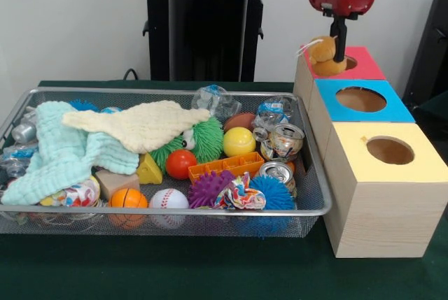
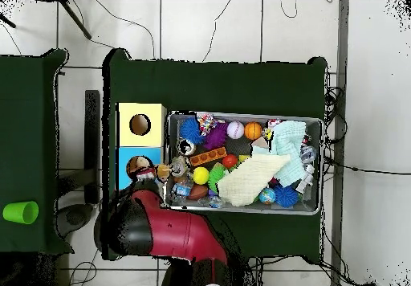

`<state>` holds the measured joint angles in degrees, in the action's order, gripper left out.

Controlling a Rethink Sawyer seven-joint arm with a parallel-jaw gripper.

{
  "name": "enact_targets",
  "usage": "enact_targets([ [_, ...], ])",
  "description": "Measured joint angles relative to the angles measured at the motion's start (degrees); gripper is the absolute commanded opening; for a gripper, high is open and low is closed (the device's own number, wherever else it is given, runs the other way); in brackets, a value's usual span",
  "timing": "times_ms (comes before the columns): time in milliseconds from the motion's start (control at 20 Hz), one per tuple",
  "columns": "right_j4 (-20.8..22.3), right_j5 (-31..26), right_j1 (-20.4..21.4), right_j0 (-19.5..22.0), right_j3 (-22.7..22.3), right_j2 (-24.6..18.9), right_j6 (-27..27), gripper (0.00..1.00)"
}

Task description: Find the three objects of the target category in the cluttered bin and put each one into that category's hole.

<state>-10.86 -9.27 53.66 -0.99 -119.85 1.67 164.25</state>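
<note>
Now tan plush toy in tool, orientation unclear, beside red-topped box.

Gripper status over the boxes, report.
Gripper shut on brown plush toy, above blue box edge, next to the bin. Toy not in yet. Nothing blocking the hole.

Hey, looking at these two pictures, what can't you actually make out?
- Front view: how the tool holds the tan plush toy; only one of its tips shows.
- Front view: what lies under the green cloth and cream cloth in the bin.
- Front view: most of the red box's hole, blocked by toy and tool.
- Overhead view: the red box, covered by the arm.
</note>
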Motion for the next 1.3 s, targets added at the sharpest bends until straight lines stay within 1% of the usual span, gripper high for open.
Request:
enact_targets([
  [150, -0.85, 0.0, 0.57, -1.04, -0.15, 0.12, 0.0, 0.0],
  [350, -2.2, 0.0, 0.69, -3.69, -0.46, 0.92, 0.0, 0.0],
  [500, -3.12, 0.15, 0.7, -5.57, -1.3, 1.17, 0.0, 0.0],
  [650, -3.66, 0.94, 0.65, -6.6, -2.52, 1.17, 0.0, 0.0],
  [700, -3.76, 2.1, 0.61, -7.0, -3.62, 1.18, 0.0, 0.0],
  [900, -4.03, 5.13, 0.24, -7.71, -5.4, 1.21, 0.0, 0.0],
  [950, -4.43, 6.89, -0.09, -8.53, -6.37, 1.29, 0.0, 0.0],
  [1300, -5.94, 11.17, -1.35, -11.28, -8.4, 1.36, 0.0, 0.0],
])
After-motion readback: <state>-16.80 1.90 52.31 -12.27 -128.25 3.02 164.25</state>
